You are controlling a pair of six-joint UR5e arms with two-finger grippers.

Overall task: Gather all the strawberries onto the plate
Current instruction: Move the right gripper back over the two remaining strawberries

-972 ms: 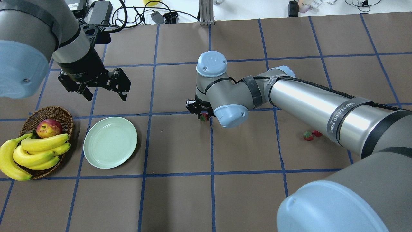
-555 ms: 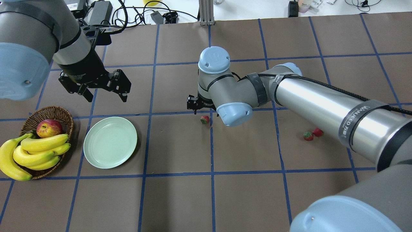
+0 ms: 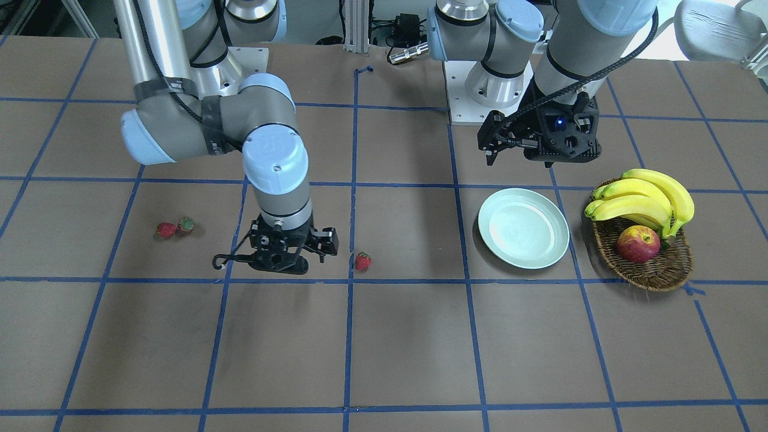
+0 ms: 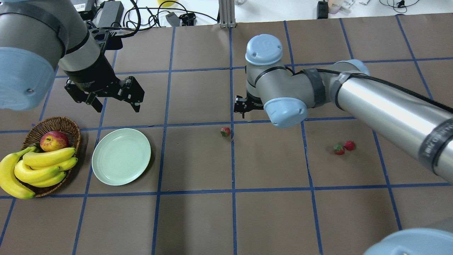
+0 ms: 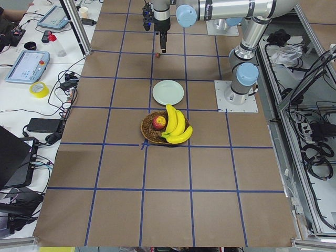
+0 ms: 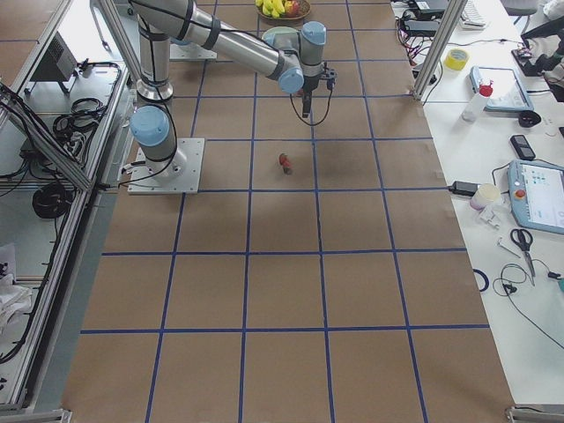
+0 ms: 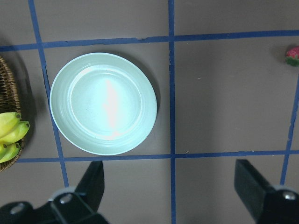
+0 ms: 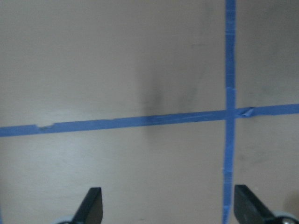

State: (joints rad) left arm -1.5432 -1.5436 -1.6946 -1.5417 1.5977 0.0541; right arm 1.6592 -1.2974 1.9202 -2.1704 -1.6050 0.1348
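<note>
While the right wrist view shows only brown paper (image 8: 93, 70), blue tape (image 8: 117, 122) and the right gripper (image 8: 163, 205) spread wide, the overhead shows a small red strawberry (image 4: 225, 131) beside a tape crossing, two more strawberries (image 4: 339, 149) rightward, and a smooth round mint-green plate (image 4: 121, 156) near the left gripper (image 4: 116, 103), likewise spread; berries too small to tell their pointing.

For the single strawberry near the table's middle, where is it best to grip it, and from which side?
Grip the strawberry across its red body, not the leafy end, coming straight down from above: it sits low on the table, with nothing close beside it.
</note>
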